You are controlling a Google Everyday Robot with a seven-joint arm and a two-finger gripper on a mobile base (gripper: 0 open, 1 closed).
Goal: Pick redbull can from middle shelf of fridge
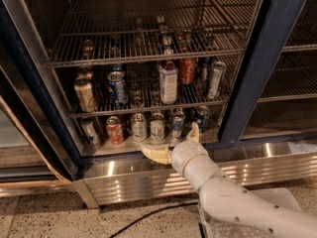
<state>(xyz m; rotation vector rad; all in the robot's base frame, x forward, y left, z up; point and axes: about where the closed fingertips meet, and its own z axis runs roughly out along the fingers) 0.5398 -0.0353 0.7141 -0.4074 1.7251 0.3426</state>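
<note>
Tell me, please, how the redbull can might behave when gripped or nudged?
Tall and slim, the redbull can would probably tip if nudged on the wire middle shelf. Its shiny metal skin may be slippery. The gripper, open, is well below that shelf.

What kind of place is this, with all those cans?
Probably a shop or café: a big drinks fridge with wire racks, like the middle shelf, lined with cans. The robot's open end effector is low, in front of the bottom row.
</note>
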